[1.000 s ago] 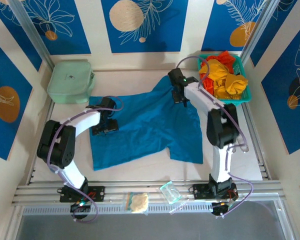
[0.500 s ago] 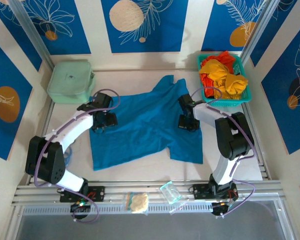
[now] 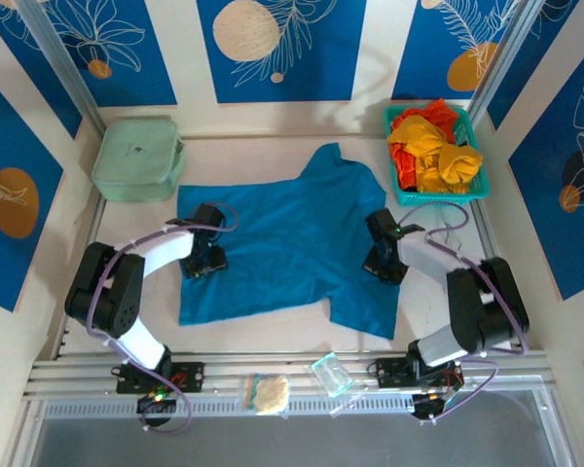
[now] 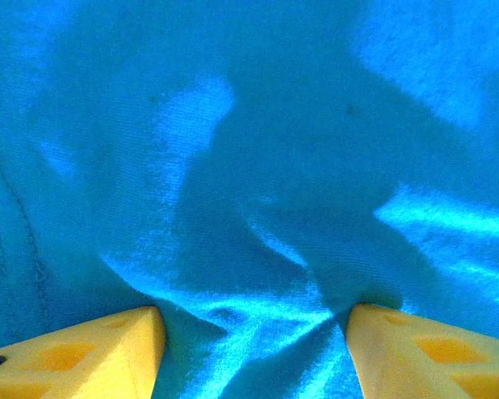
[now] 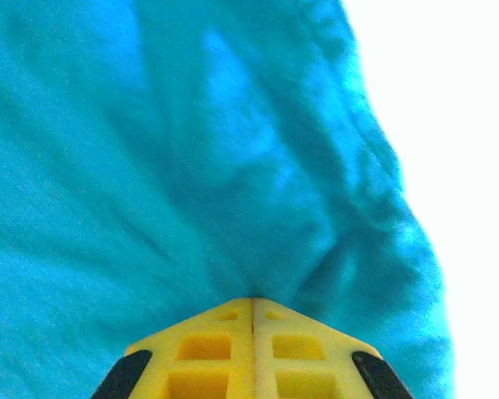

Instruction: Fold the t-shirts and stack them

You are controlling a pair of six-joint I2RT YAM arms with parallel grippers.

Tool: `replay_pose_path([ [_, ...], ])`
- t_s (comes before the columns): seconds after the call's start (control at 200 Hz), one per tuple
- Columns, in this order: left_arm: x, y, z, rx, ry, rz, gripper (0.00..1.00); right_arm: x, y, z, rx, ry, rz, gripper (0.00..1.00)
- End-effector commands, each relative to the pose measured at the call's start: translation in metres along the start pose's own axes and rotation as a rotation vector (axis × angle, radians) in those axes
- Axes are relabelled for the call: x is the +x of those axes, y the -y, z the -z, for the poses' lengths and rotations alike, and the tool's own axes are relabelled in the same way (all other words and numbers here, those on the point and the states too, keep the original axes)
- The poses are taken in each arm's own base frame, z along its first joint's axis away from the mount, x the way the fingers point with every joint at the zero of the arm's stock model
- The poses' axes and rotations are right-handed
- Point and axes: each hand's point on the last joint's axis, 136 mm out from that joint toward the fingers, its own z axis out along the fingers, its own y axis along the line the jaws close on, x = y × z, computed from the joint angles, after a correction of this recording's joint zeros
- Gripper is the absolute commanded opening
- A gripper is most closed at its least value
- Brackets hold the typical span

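One teal-blue t-shirt (image 3: 282, 243) lies spread across the middle of the counter (image 3: 253, 156). Its body is mostly flat, and one narrow part reaches toward the far edge. Both arms have their tips down on it.

The left end effector (image 3: 202, 263) sits on the shirt's left part, close to the cloth's left border. In the left wrist view its yellow fingers (image 4: 108, 349) stand well apart. Both tips press into the fabric, and a low wrinkle rises in the gap between them, but nothing is pinched.

The right end effector (image 3: 381, 269) is at the shirt's right border, toward the counter's right edge. In the right wrist view its two fingers (image 5: 233, 341) are closed flush together. Puckers in the blue cloth run to their tip, so it grips the shirt there, beside bare counter.

More crumpled shirts fill a teal mesh basket (image 3: 438, 197) at the far right corner: yellow-orange t-shirts (image 3: 438, 146) heaped over a red t-shirt (image 3: 401, 156). A pale green zip case (image 3: 136, 159) rests at the far left corner, apart from the cloth.
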Motion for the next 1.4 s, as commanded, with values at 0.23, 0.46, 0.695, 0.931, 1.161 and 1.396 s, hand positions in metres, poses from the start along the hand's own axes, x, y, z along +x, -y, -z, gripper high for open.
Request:
replay_pose_path([
  [0.23,0.021,-0.005,-0.015,-0.013,-0.078,0.001,0.64,0.025,0.030,0.005,-0.009,-0.034,-0.119,0.00],
  [0.46,0.011,-0.011,0.007,-0.039,-0.014,-0.029,0.77,0.026,0.021,0.010,-0.068,-0.045,-0.096,0.00],
  [0.695,-0.055,0.018,0.080,0.022,0.191,-0.100,0.88,-0.018,-0.018,0.056,-0.189,0.080,0.101,0.00],
  [0.931,-0.118,0.033,0.101,-0.047,0.265,-0.117,0.81,-0.065,-0.069,0.050,-0.239,0.053,0.220,0.00],
  [1.161,-0.150,0.046,0.041,-0.049,0.180,-0.070,0.58,-0.088,-0.107,0.003,-0.217,-0.024,0.185,0.00],
  [1.396,-0.151,0.062,-0.002,-0.004,0.100,-0.066,0.52,-0.068,-0.100,-0.022,-0.173,-0.064,0.090,0.00],
])
